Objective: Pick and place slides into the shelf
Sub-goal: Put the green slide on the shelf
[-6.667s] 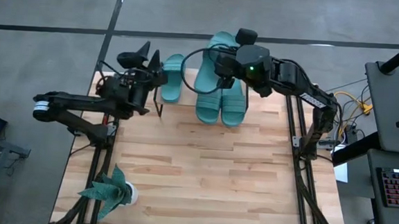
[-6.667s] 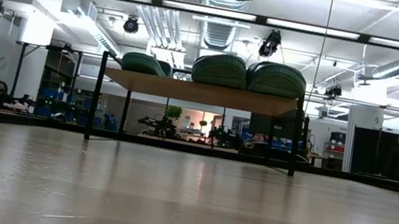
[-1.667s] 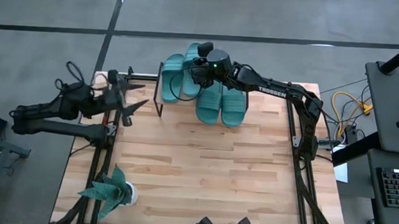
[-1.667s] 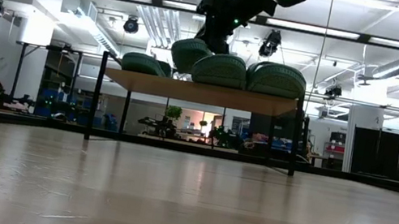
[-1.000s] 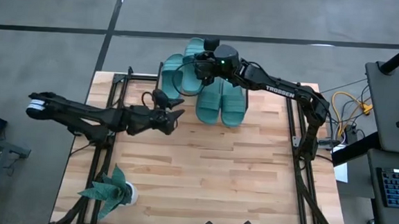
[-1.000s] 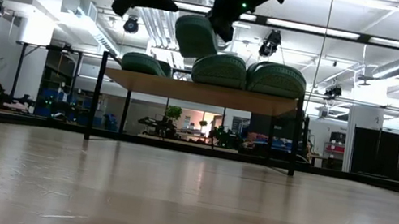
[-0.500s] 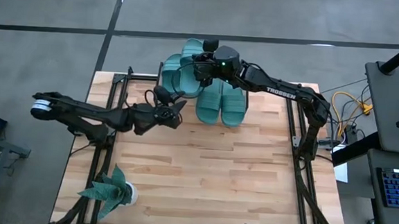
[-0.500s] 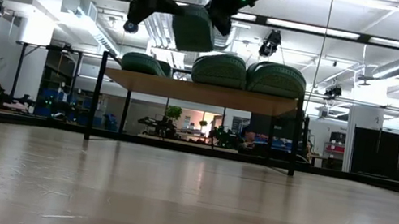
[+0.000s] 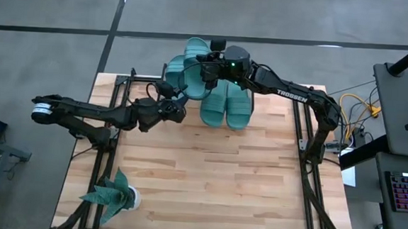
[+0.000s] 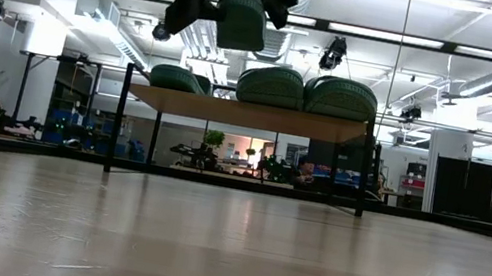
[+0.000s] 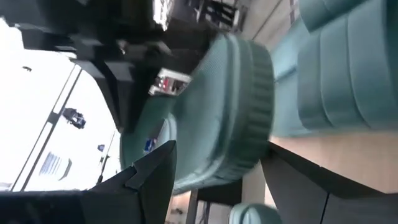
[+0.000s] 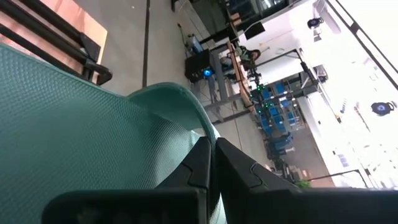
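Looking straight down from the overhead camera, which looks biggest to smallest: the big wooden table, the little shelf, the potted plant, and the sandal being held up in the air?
1. The table, by far.
2. The shelf, mostly hidden under sandals.
3. The potted plant and the lifted sandal, held in the right hand: these look about alike. The sandal is raised nearer the camera and partly covered, so I won't rank them.

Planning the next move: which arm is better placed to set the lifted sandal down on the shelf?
Right. The right gripper is shut on the sandal and holds it above the shelf. The left gripper only reaches toward it.
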### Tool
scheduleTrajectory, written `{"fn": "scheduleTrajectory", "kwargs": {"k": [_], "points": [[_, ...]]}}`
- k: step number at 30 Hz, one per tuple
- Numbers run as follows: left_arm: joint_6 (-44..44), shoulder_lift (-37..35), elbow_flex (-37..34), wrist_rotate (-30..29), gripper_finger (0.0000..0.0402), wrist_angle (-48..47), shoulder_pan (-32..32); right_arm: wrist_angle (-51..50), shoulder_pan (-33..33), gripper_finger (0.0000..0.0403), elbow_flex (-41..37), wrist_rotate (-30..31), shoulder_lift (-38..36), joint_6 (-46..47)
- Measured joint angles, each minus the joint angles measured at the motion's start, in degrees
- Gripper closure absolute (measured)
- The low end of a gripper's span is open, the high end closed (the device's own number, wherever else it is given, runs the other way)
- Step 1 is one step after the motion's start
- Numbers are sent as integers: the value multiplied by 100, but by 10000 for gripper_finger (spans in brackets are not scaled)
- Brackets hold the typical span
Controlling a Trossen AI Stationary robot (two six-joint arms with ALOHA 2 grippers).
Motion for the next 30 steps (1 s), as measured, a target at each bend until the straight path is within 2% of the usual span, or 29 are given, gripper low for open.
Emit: {"fn": "scheduleTrajectory", "kwargs": {"k": [12, 19, 22, 26, 30], "points": [[22, 328, 40, 356, 185, 456, -3, 210, -6, 395, 4, 37, 0, 4], [508, 723, 57, 253, 185, 1361, -3, 258, -27, 395, 4, 163, 0, 146], [599, 792, 87, 130, 189, 1455, -3, 245, -30, 395, 4, 190, 7, 151], [609, 809, 92, 19, 223, 1433, -3, 266, -28, 395, 4, 197, 9, 151], [610, 830, 159, -82, 294, 1397, -3, 259, -28, 395, 4, 199, 9, 155]]}}
